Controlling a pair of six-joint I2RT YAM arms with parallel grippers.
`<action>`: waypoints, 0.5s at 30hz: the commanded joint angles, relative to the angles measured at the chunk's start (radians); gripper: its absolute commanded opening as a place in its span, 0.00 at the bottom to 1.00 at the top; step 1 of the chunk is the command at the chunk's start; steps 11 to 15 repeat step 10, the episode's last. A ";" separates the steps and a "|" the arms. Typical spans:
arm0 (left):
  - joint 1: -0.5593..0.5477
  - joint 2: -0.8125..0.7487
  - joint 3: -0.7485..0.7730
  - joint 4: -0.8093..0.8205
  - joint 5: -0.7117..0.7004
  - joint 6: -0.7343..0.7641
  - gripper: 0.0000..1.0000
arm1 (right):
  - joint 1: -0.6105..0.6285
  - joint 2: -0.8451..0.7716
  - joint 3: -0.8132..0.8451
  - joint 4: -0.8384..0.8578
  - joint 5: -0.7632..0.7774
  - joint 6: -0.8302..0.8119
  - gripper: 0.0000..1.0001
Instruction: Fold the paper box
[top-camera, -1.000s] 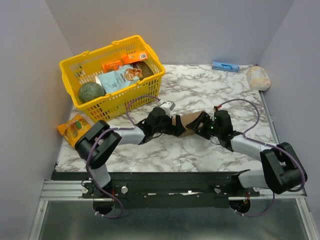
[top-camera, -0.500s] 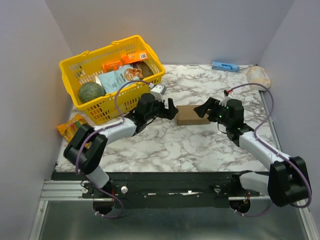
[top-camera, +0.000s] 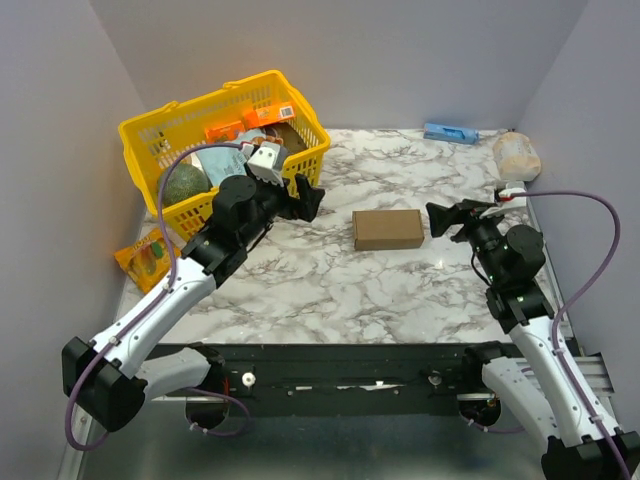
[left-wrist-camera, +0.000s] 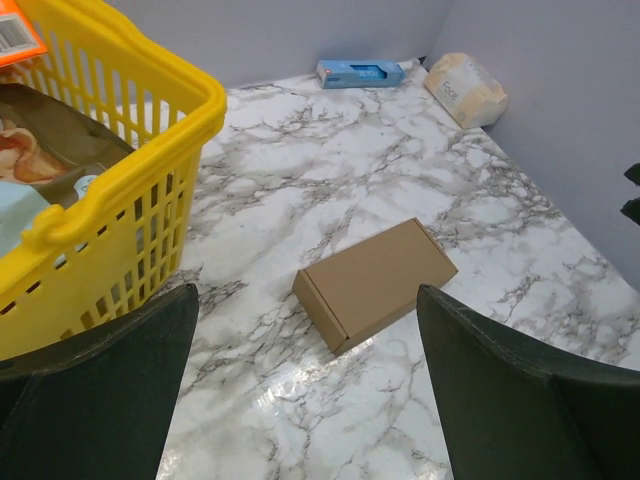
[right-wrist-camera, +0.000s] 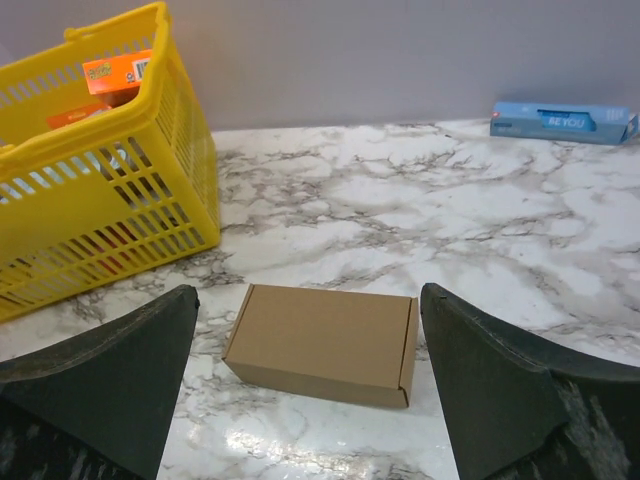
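A small brown cardboard box (top-camera: 388, 229) lies flat on the white and grey marble table (top-camera: 330, 290), about in the middle. It is folded up into a closed carton with its lid shut. It lies square to the table's edge.

The left claw (top-camera: 310, 200) hangs in the air to the left of the box, near the corner of the big yellow plastic basket (top-camera: 312, 150). Its two dark fingers are spread wide apart and there is nothing between them. The right claw (top-camera: 433, 221) hangs to the right of the box. It is wide open too and holds nothing. The box sits between the two claws and neither one touches it.

The basket stands at the far left of the table. Inside it are a round green ball-shaped thing (top-camera: 183, 183), a light blue bag (top-camera: 232, 158) and some orange packets (top-camera: 224, 130). One more orange packet (top-camera: 148, 252) lies on the table just in front of the basket. A small flat blue box (top-camera: 449, 132) lies by the back wall. A pale wrapped bundle (top-camera: 516, 155) sits in the far right corner.
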 joint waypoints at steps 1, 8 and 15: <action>0.000 -0.018 0.084 -0.244 -0.080 0.018 0.99 | -0.006 -0.030 0.017 -0.090 0.060 -0.065 1.00; 0.000 -0.051 0.120 -0.345 -0.071 0.064 0.99 | -0.004 -0.041 0.023 -0.096 0.058 -0.051 1.00; -0.001 -0.045 0.138 -0.368 -0.071 0.071 0.99 | -0.006 -0.044 0.024 -0.099 0.057 -0.049 1.00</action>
